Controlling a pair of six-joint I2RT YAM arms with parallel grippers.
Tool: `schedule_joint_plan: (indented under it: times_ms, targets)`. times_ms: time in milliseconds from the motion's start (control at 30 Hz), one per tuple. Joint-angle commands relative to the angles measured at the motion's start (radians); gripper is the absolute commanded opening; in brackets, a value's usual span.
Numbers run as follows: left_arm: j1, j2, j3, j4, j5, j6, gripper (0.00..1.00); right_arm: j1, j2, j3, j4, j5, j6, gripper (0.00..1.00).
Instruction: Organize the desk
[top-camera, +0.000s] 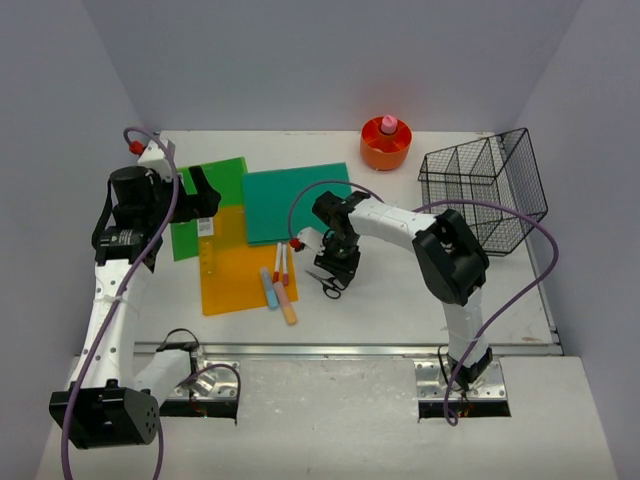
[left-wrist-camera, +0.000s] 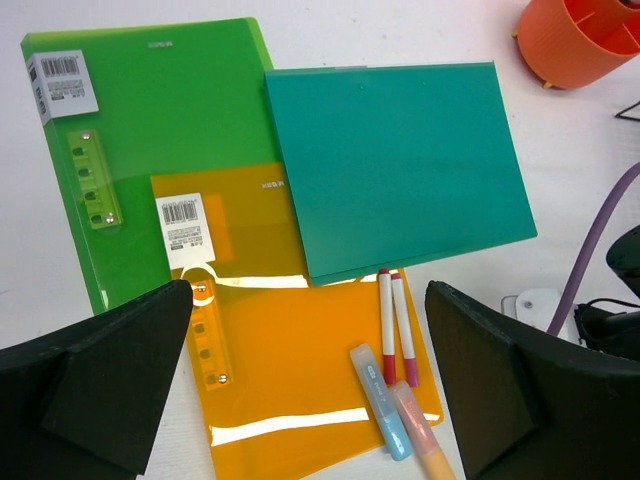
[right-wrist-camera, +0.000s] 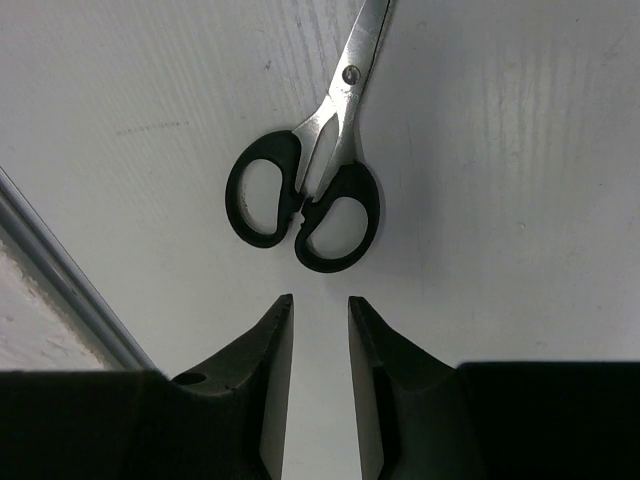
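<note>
right fingers (right-wrist-camera: 272, 345) narrowly parted, grasping nothing, just short of black scissors (right-wrist-camera: 305, 200) on tabletop (right-wrist-camera: 500, 150); left fingers (left-wrist-camera: 490, 370) spread wide, empty

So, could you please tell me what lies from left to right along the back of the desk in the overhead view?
Green folder → teal folder → orange pen holder → black wire basket.
</note>
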Motion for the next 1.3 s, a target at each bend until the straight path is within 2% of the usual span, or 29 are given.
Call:
schedule_joint_plan:
  times_ms: [0, 267, 500, 667, 767, 833, 1000, 1167, 1267]
  targets:
    - [0.013, -0.026, -0.013, 0.027, 0.042, 0.022, 1.0, 0.001, -0.007, -0.023, 0.064, 0.006, 0.015, 0.28]
    - [0.013, -0.019, -0.012, 0.047, 0.051, 0.045, 1.0, -0.009, 0.018, -0.009, 0.118, 0.011, 0.08, 0.27]
    - [0.013, -0.008, -0.011, 0.058, 0.05, 0.044, 1.0, -0.008, 0.05, 0.008, 0.146, 0.052, 0.138, 0.22]
    - [0.014, -0.001, -0.012, 0.067, 0.051, 0.041, 1.0, -0.003, 0.038, -0.064, 0.232, 0.102, 0.155, 0.13]
    - [0.013, -0.011, -0.022, 0.089, 0.092, 0.055, 1.0, 0.002, 0.027, -0.134, 0.284, 0.127, 0.159, 0.01]
    - [0.012, -0.027, -0.038, 0.107, 0.135, 0.08, 1.0, 0.002, 0.021, -0.16, 0.284, 0.105, 0.165, 0.0]
    - [-0.024, -0.04, -0.063, 0.142, 0.283, 0.32, 0.97, -0.051, -0.045, -0.144, 0.19, -0.086, 0.226, 0.0]
    - [-0.099, -0.012, -0.046, 0.078, 0.456, 0.617, 0.87, -0.17, -0.037, 0.025, 0.03, -0.272, 0.289, 0.0]
    - [-0.276, -0.008, -0.039, 0.014, 0.459, 0.878, 0.84, -0.234, -0.005, 0.126, -0.084, -0.326, 0.309, 0.0]
